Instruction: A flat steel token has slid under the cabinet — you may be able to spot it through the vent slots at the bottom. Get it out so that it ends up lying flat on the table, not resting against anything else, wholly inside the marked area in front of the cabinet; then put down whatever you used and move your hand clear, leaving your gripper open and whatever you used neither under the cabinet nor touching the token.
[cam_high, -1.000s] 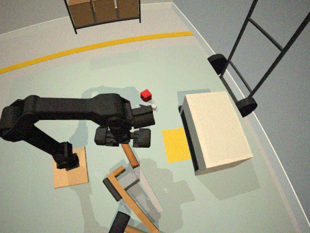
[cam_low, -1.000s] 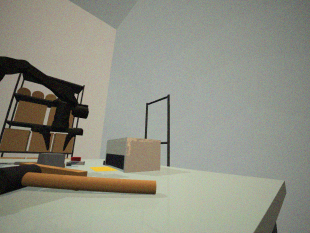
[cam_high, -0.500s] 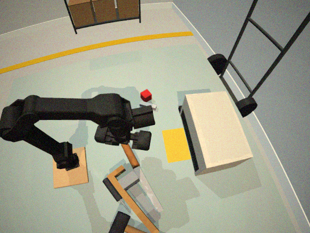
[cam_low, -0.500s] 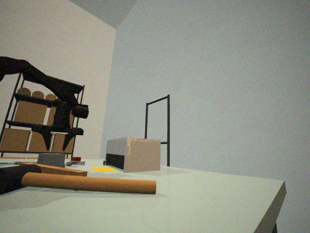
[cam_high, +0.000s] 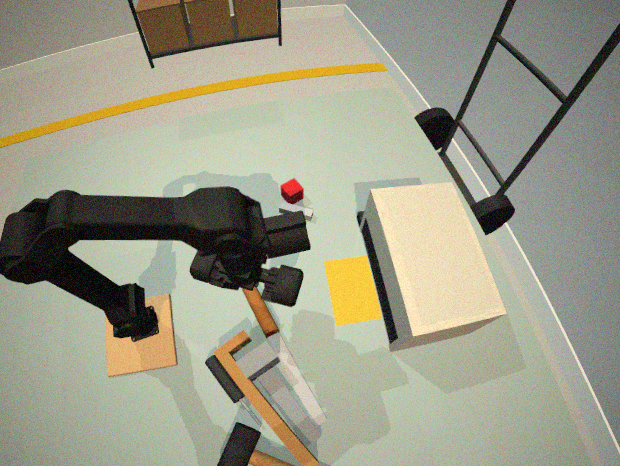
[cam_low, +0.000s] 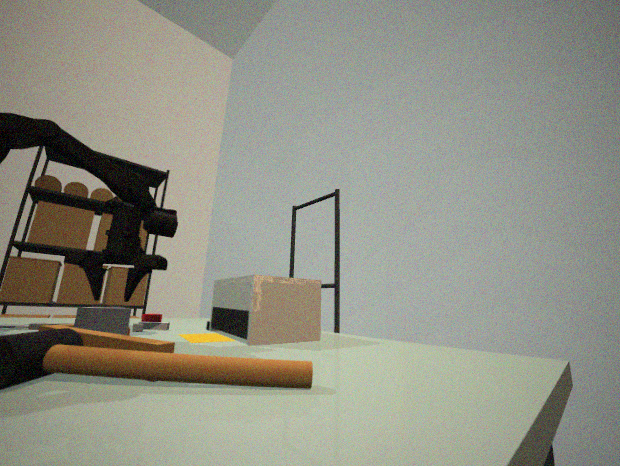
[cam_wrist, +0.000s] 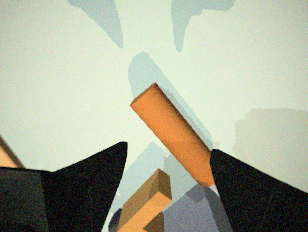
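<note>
The cream cabinet (cam_high: 436, 255) (cam_low: 284, 310) stands on the table, with a dark low opening along the side facing the yellow marked area (cam_high: 353, 290) (cam_low: 205, 338). The steel token is not visible. A tool with an orange round handle (cam_high: 263, 316) (cam_wrist: 172, 131) and a long pale blade (cam_high: 303, 383) lies in front of the cabinet, left of the marked area in the top view. My gripper (cam_high: 249, 281) (cam_low: 113, 299) (cam_wrist: 168, 151) is open and empty, pointing down above the table near the orange handle.
An L-shaped wooden piece (cam_high: 265, 405) (cam_low: 125, 340) (cam_wrist: 145, 210) lies beside the pale blade. A black-headed tool (cam_high: 238, 445) with an orange handle (cam_low: 180, 366) lies nearer the exterior camera. A red cube (cam_high: 292, 191) (cam_low: 151, 317) is beside a small metallic piece (cam_high: 300, 210).
</note>
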